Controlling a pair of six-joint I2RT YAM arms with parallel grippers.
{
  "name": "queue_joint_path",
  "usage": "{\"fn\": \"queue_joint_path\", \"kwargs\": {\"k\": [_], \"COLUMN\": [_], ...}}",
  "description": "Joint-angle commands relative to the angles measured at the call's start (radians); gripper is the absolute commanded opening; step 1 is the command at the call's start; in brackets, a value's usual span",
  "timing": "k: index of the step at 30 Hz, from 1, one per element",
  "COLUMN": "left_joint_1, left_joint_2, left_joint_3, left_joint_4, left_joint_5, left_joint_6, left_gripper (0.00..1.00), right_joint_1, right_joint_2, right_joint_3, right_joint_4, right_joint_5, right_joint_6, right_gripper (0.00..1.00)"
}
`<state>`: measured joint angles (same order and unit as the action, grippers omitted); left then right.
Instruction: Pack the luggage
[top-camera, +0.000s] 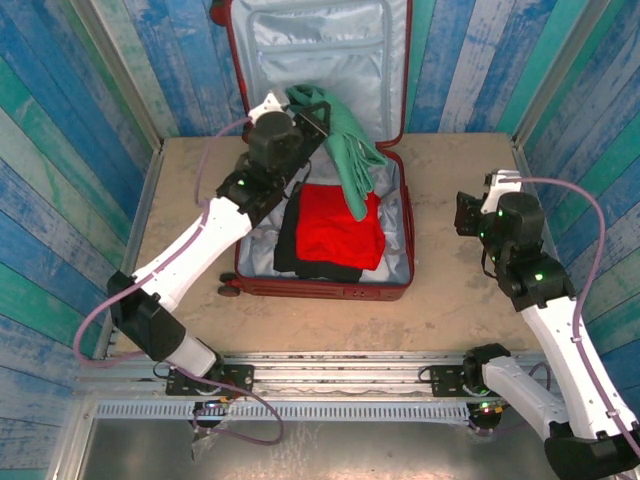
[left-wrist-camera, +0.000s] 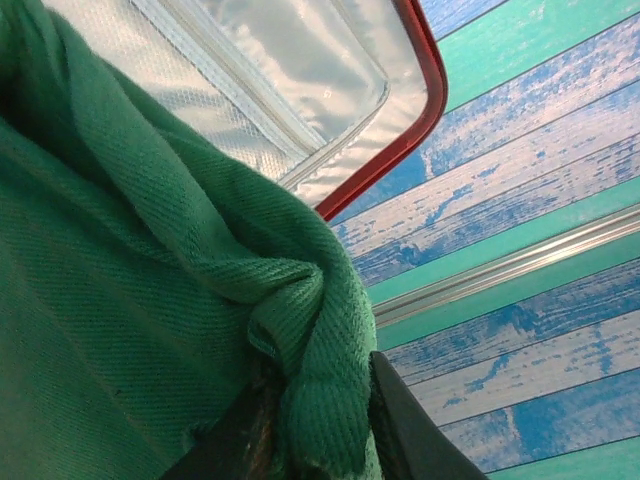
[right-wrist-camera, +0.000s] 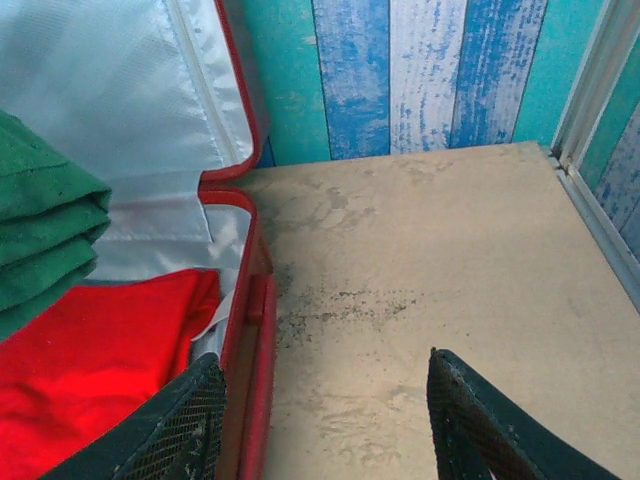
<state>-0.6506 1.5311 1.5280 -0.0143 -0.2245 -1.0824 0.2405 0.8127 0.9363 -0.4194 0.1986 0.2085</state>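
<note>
The luggage (top-camera: 300, 288) is lying open mid-tabletop (top-camera: 450, 290), holding a red cloth (top-camera: 340, 225) over a black garment (top-camera: 290, 240). The left gripper (top-camera: 318, 120) is clenching a green cloth (top-camera: 350, 160) above it; the right gripper (right-wrist-camera: 325, 420) is hovering released.

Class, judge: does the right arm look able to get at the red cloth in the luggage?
Probably yes: the open right tool sits beside the luggage, its wall low, and the red cloth lies mostly uncovered by the green cloth.

Open luggage (top-camera: 320, 290) on beige table (top-camera: 440, 292)
</note>
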Motion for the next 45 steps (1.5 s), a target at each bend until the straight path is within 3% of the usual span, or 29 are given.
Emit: {"fn": "queue_joint_path", "kwargs": {"k": [1,12,34,39,45], "left_joint_1": [-0.038,-0.103,-0.147,-0.149,-0.149], "left_joint_2": [0.027,0.144,0.282,0.285,0.223], "left_joint_3": [0.023,0.137,0.190,0.165,-0.012], "left_joint_4": [0.201,0.185,0.213,0.193,0.168], "left_joint_5": [-0.131,-0.175,-0.296,-0.325,-0.351], "left_joint_6": [-0.041,-0.035,-0.091,-0.090,-0.129], "left_gripper": [0.00,0.00,0.00,0.00,0.00], "right_joint_1": [-0.004,-0.007,-0.009,-0.009,-0.009], "right_joint_2": [-0.009,-0.052,-0.105,-0.111,-0.114], "right_joint_3": [-0.018,-0.033,-0.033,-0.035,-0.043], "right_joint_4": [0.001,0.008,0.031,0.033,0.036], "right_joint_5": [0.037,0.008,-0.043,-0.053,-0.072], "right_joint_6": [-0.020,-0.013,-0.009,-0.008,0.000], "right_gripper": [0.55,0.56,0.55,0.55,0.55]}}
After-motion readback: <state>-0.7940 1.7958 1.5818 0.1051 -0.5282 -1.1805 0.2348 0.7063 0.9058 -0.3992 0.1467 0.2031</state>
